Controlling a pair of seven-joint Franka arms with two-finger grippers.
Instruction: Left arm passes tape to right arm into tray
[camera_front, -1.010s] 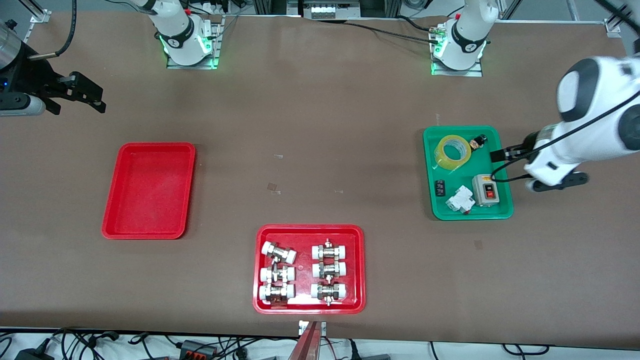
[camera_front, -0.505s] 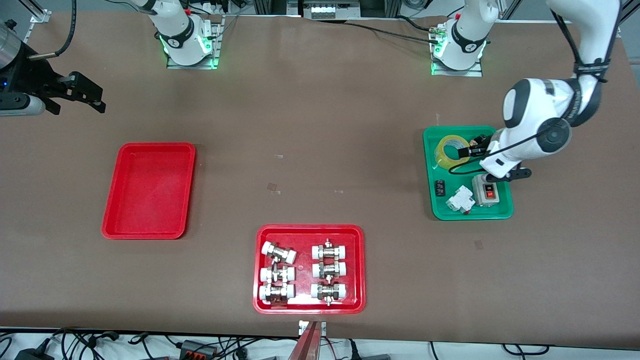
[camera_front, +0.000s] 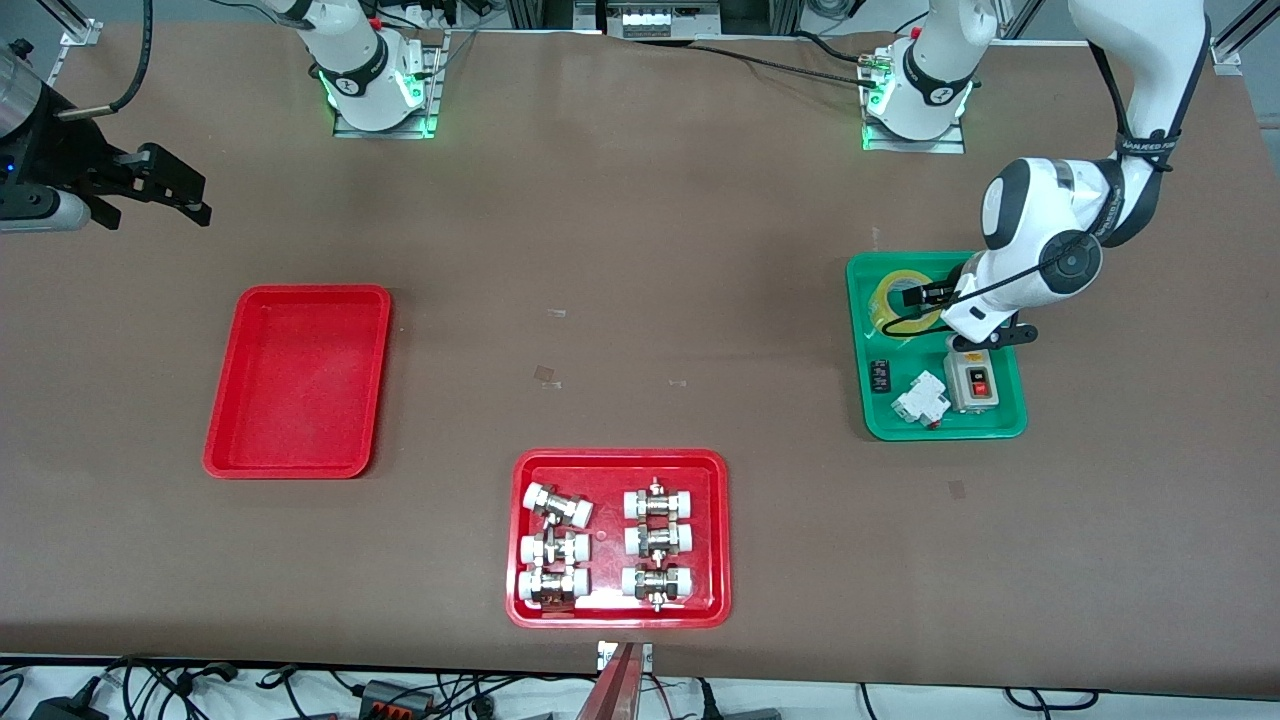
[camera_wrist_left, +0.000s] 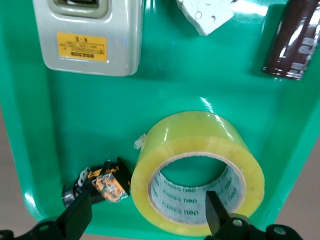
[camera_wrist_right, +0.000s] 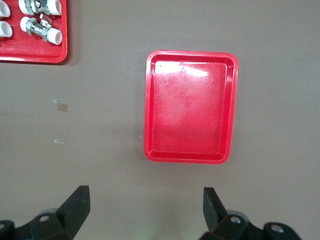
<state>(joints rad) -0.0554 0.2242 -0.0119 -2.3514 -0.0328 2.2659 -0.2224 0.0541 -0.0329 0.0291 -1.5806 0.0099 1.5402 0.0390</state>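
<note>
A brown table carries three trays in the front view: an empty red tray toward the right arm's end, a second red tray of white-capped metal fittings nearest the front camera, and a green tray toward the left arm's end. The tape lies flat in the green tray, in the part farther from the front camera, with a grey switch box and a white breaker nearer to that camera. The left gripper hangs over the tape, and the right gripper waits in the air, fingers apart, at the right arm's end of the table. In the left wrist view the left gripper is spread wide, one finger over the tape core, the other near a small black part. The right wrist view shows the right gripper spread and holding nothing, with the red tray on the table below.
</note>
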